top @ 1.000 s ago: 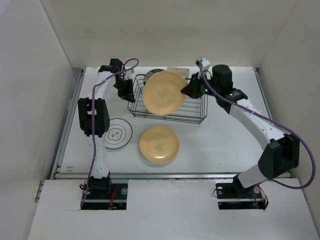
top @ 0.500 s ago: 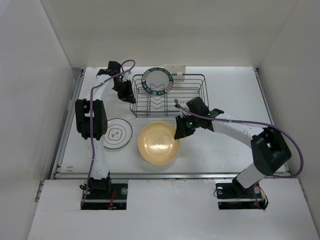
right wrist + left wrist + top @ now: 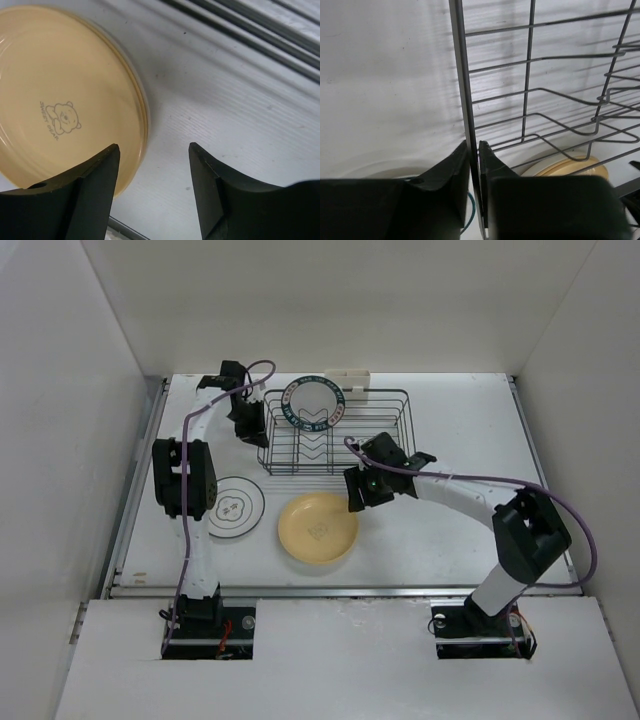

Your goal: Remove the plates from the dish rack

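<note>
Rack [image 3: 378,436] is clamped at its left edge wire by the left gripper [image 3: 473,150], arm stretched forward. A green-rimmed plate [image 3: 312,405] is stood inside it. A yellow plate [image 3: 318,528] is laid flat in front of the rack. The right gripper [image 3: 357,492] is held low over that plate's rim, jaws apart.

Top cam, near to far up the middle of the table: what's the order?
Yellow-orange round plate → dark wire dish rack → small cream plastic piece on the rack's far edge. The green-rimmed white plate stands inside the rack, so it is left out.
</note>
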Available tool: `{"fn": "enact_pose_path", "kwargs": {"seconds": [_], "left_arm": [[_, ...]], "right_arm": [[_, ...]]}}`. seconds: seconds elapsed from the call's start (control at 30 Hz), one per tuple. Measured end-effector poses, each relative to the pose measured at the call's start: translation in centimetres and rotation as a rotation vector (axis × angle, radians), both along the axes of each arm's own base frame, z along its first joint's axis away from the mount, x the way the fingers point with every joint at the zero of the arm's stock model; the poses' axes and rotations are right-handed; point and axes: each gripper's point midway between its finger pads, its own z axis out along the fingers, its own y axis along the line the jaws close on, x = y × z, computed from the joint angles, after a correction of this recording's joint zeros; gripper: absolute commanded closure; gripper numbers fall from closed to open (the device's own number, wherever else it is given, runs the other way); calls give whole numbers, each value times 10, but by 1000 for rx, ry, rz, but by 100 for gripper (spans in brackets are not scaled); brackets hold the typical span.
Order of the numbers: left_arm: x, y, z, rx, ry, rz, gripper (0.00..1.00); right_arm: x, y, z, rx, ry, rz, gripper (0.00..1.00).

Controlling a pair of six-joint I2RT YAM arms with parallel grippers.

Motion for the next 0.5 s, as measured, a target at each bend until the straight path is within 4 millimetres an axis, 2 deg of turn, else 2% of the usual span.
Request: {"fn": "enact_pose_path", "kwargs": {"seconds": [0.1, 0.13, 0.2, 0.27, 0.4, 0.5], "left_arm": [[-3, 4, 4, 35, 0, -27, 75], [-2, 5, 7, 49, -10, -39, 69], [3, 9, 13, 85, -42, -63, 62], [6, 12, 18, 127, -76, -93, 53], [12, 18, 33, 221, -170, -179, 43], [27, 14, 64, 271, -332, -283, 35]], "right_arm": [[8, -6, 17, -32, -55, -22, 31], [11, -7, 27, -30, -84, -29, 27], [21, -7, 57, -7, -166, -39, 23], [35, -2, 97, 38, -266, -48, 19], [76, 0, 172, 102, -456, -126, 15], [123, -31, 203, 74, -532, -308, 14]]}}
